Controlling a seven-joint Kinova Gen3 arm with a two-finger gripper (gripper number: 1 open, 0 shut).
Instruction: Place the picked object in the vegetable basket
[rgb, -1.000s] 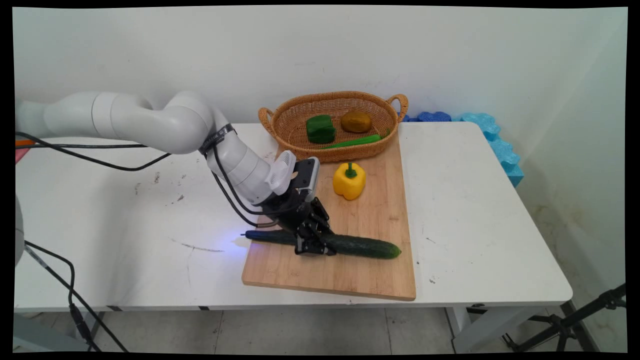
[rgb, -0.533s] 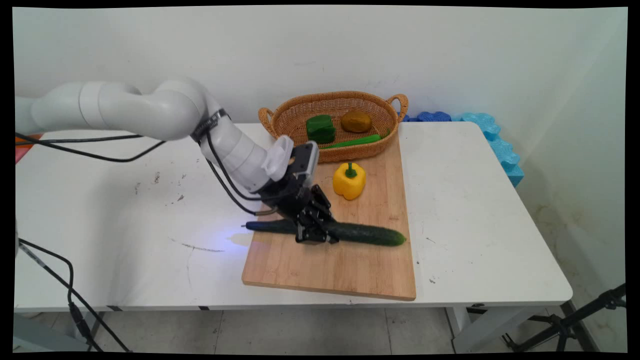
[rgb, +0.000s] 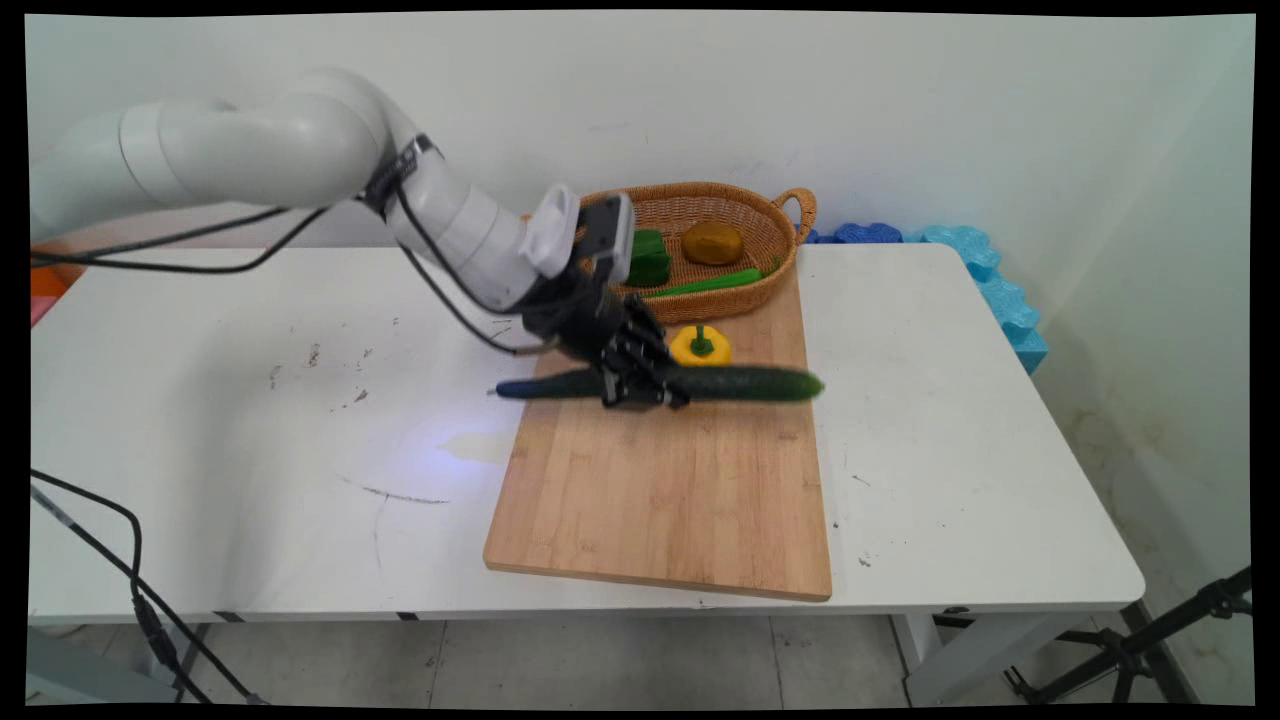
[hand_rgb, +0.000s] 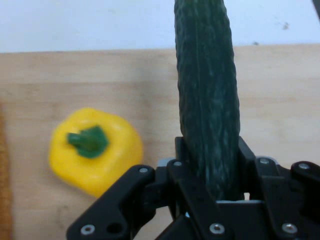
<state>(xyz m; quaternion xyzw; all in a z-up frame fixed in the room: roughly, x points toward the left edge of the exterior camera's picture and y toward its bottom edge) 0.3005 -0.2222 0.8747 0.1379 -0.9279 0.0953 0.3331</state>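
My gripper (rgb: 640, 385) is shut on a long dark green cucumber (rgb: 745, 383) near its middle and holds it level in the air above the wooden cutting board (rgb: 670, 500). In the hand view the cucumber (hand_rgb: 206, 95) runs up from between my fingers, with the board (hand_rgb: 280, 115) below it. A yellow bell pepper (rgb: 700, 345) stands on the board just behind the cucumber; in the hand view the pepper (hand_rgb: 95, 150) is to the left.
A wicker basket (rgb: 770, 215) at the board's far end holds a green pepper (rgb: 648, 258), a brown potato (rgb: 712, 243) and a long green vegetable (rgb: 715, 282). Blue foam pieces (rgb: 985, 270) lie at the table's back right. Black cables (rgb: 120, 560) hang at the left.
The gripper has lifted the cucumber off the board's near part and carried it up and toward the basket. The yellow pepper has stayed in place.
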